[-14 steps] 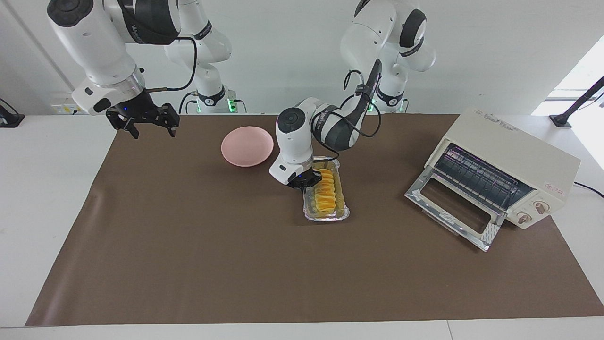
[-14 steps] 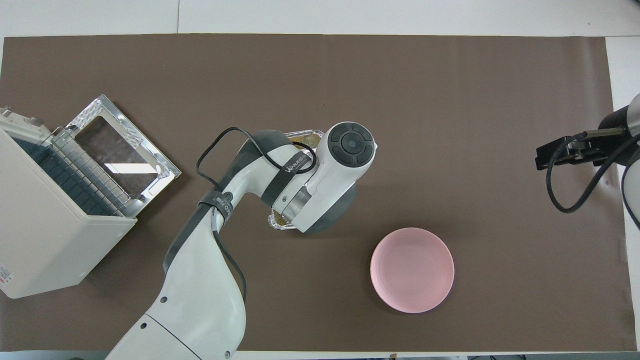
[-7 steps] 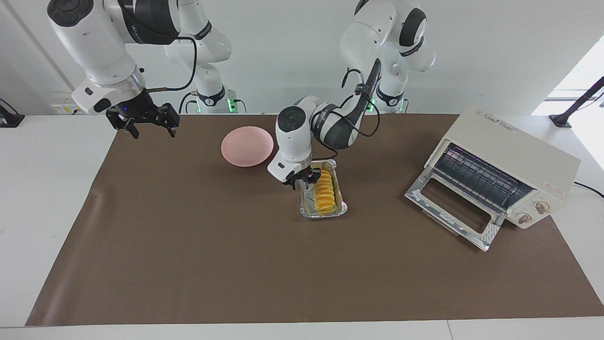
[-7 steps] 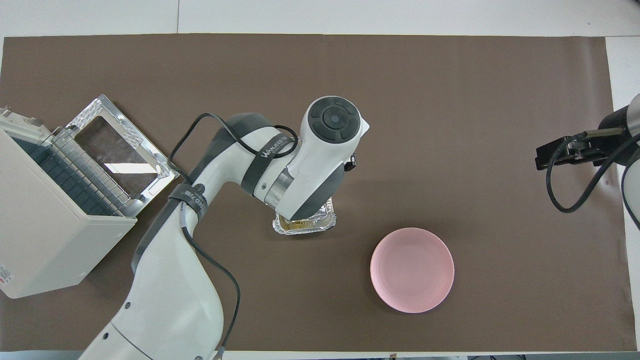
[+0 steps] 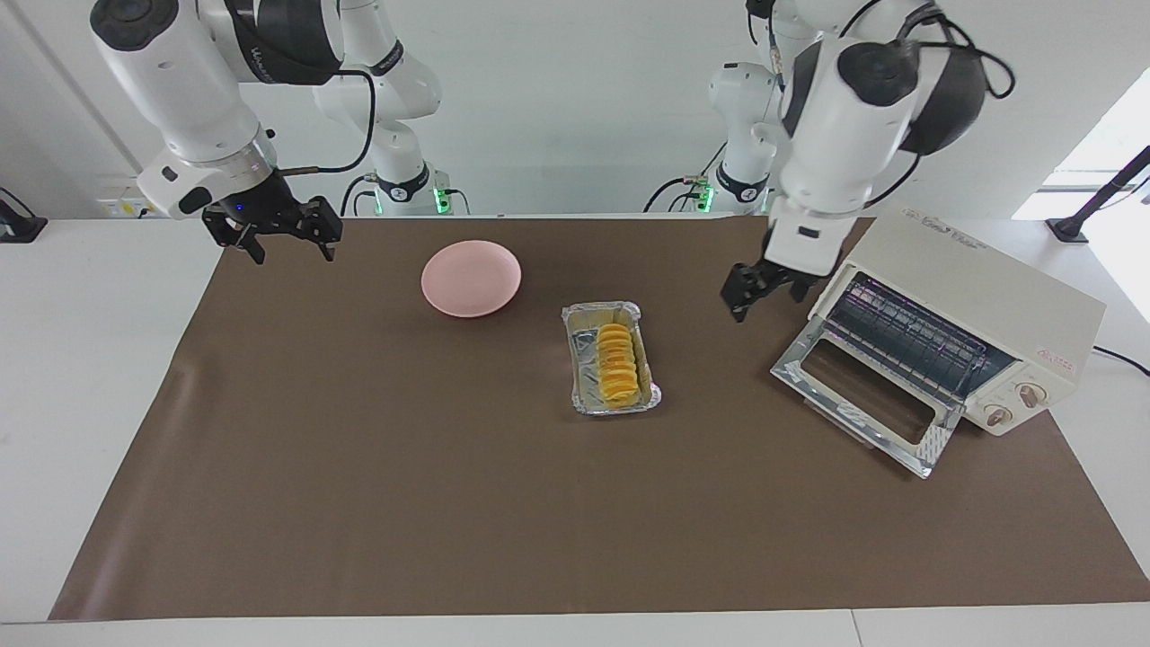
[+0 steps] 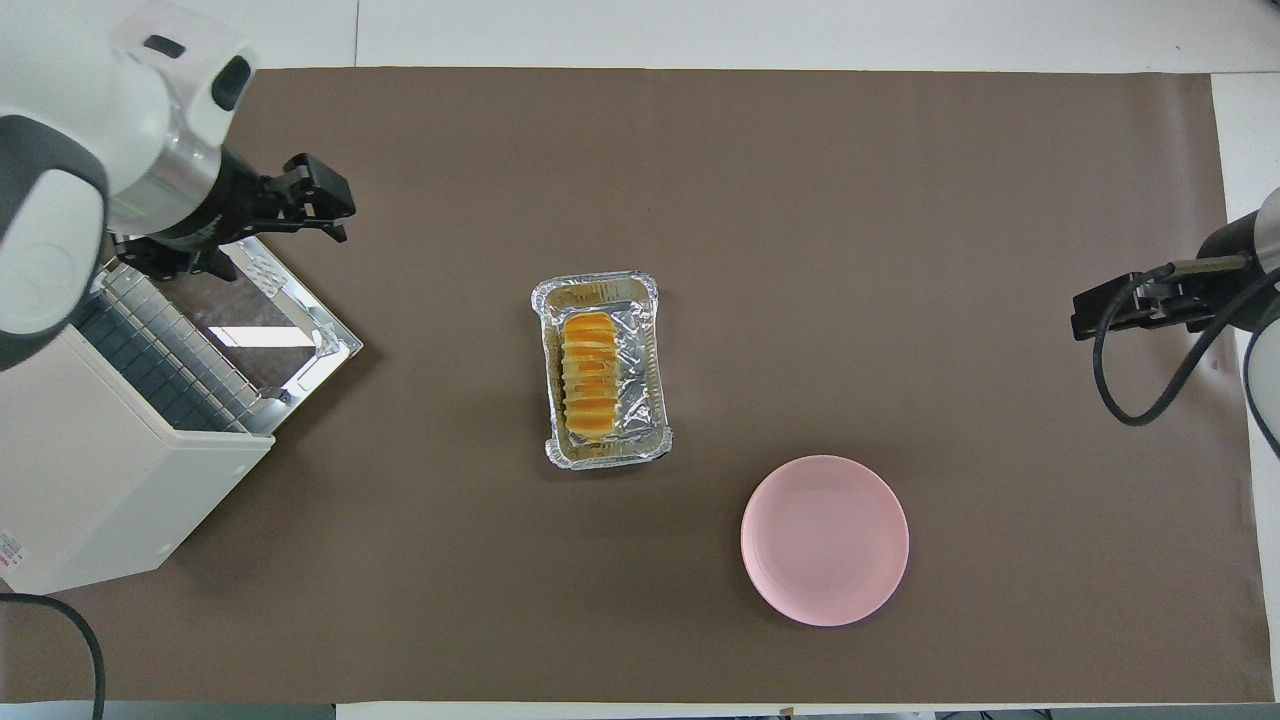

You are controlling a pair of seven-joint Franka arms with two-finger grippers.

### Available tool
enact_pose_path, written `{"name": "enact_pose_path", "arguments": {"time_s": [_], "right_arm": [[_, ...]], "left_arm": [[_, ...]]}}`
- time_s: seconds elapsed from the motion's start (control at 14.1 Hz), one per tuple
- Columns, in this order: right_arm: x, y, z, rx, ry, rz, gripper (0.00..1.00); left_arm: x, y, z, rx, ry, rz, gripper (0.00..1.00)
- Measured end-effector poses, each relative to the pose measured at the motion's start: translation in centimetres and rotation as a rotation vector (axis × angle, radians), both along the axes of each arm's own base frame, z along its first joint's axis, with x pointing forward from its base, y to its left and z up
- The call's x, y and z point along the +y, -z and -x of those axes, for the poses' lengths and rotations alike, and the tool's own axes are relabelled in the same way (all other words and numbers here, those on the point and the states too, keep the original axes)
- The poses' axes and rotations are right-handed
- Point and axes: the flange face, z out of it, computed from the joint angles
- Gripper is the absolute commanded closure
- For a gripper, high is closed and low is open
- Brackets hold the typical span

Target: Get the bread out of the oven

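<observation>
The bread [image 5: 616, 367] [image 6: 590, 375], a ridged golden-yellow loaf, lies in a crinkled foil tray [image 5: 582, 346] [image 6: 648, 400] in the middle of the mat, outside the oven. The cream-white oven [image 5: 975, 274] [image 6: 90, 480] stands at the left arm's end of the table with its glass door [image 5: 858, 395] [image 6: 245, 300] dropped open and its wire rack bare. My left gripper [image 5: 762, 292] [image 6: 305, 200] hangs open and holds nothing, up in the air over the mat by the oven's open door. My right gripper [image 5: 274, 235] [image 6: 1088, 312] waits open over the mat's edge at the right arm's end.
A round pink plate [image 5: 471, 278] [image 6: 824, 540] sits on the brown mat [image 5: 359, 467] [image 6: 900, 200], nearer to the robots than the foil tray and toward the right arm's end. The open oven door juts out over the mat.
My left gripper opened and let go at the foil tray, then rose and swung away to the oven's door. The tray with the bread stays on the mat. The right arm has not moved.
</observation>
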Motion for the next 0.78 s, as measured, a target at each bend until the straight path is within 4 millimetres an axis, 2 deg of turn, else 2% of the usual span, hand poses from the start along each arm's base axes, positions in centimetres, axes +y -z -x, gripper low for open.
{"name": "enact_pose_path", "arguments": {"time_s": [0.14,0.28,0.43,0.64,0.71,0.78], "right_arm": [[0.0,0.0,0.0,0.0,0.0,0.0,0.0],[0.0,0.0,0.0,0.0,0.0,0.0,0.0],[0.0,0.0,0.0,0.0,0.0,0.0,0.0],[0.0,0.0,0.0,0.0,0.0,0.0,0.0],[0.0,0.0,0.0,0.0,0.0,0.0,0.0],[0.0,0.0,0.0,0.0,0.0,0.0,0.0]], "left_arm": [[6.4,0.1,0.0,0.063,0.027,-0.003,0.0],[11.1,1.0,0.1,0.113,0.062,0.004,0.0],[13.7,0.9,1.0,0.158,0.083,0.014,0.0],[17.5,-0.9,3.4,0.191,0.115,0.038,0.0],[18.3,-0.6,4.0,0.2,0.132,0.046,0.0],[18.2,-0.4,4.2,0.207,0.142,0.048,0.0]]}}
